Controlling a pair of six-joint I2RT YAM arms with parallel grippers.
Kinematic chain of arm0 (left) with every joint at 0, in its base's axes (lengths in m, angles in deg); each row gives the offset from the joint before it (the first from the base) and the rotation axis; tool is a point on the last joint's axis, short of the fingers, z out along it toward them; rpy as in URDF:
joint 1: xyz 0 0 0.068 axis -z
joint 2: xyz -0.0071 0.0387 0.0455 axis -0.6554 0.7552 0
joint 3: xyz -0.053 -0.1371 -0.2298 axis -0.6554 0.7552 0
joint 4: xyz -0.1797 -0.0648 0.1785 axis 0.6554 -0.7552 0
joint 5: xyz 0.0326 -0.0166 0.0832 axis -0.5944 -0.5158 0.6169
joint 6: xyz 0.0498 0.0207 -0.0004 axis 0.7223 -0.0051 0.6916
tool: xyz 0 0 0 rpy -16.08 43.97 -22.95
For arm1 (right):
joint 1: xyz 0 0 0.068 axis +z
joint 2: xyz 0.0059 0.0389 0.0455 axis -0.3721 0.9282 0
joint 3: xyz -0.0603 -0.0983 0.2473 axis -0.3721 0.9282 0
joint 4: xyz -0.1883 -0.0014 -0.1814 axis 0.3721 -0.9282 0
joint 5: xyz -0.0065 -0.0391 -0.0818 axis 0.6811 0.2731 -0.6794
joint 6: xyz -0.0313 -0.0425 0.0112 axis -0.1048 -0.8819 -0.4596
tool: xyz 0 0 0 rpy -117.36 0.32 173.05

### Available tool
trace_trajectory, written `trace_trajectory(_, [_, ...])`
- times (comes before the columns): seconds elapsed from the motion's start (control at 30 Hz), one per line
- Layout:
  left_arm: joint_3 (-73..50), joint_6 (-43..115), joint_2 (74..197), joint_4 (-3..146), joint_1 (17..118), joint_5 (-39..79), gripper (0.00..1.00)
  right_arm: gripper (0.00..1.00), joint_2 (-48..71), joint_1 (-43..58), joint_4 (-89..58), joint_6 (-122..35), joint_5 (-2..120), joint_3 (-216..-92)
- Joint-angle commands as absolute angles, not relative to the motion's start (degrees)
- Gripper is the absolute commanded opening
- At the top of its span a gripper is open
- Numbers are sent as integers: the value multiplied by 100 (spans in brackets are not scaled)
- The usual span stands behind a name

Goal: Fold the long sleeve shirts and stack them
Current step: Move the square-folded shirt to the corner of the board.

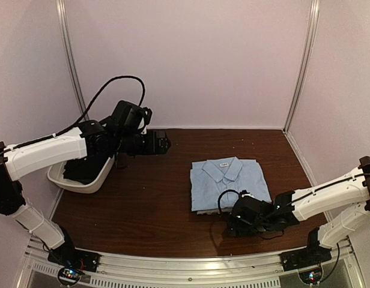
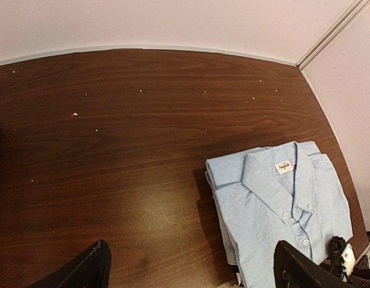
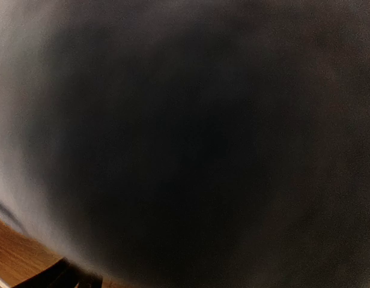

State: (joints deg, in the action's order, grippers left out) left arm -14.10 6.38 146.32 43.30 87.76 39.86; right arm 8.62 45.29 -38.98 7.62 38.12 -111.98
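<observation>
A folded light blue collared shirt [image 1: 228, 182] lies right of the table's middle, collar toward the back. In the left wrist view the light blue shirt [image 2: 281, 204] rests on a grey shirt, of which only an edge [image 2: 226, 237] shows. My left gripper [image 1: 163, 144] hangs high over the left half of the table, open, its fingers [image 2: 83, 271] wide apart with nothing between them. My right gripper [image 1: 234, 221] sits low at the stack's near edge and appears open. The right wrist view is a dark blur, with one finger [image 3: 50, 279] at the bottom left.
A white bin [image 1: 100, 180] with dark cloth inside stands at the left edge of the table, under my left arm. Pale walls close in the back and both sides. Small crumbs dot the brown tabletop [image 2: 113, 156].
</observation>
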Motion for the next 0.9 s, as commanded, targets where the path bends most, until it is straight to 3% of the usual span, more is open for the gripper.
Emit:
trace_trajectory(0.0, [-1335, 765, 14425, 4474, 8639, 4031, 96, 100, 1053, 4246, -3114, 457, 3664, -11078])
trace_trajectory(0.3, [-1333, 846, 14355, 4449, 8488, 3980, 96, 100, 1781, 3517, -2508, -161, 3841, -11379])
trace_trajectory(0.87, [-1226, 942, 14151, 4343, 8324, 3967, 96, 100, 4032, 2026, -2248, -1399, 4646, -13697])
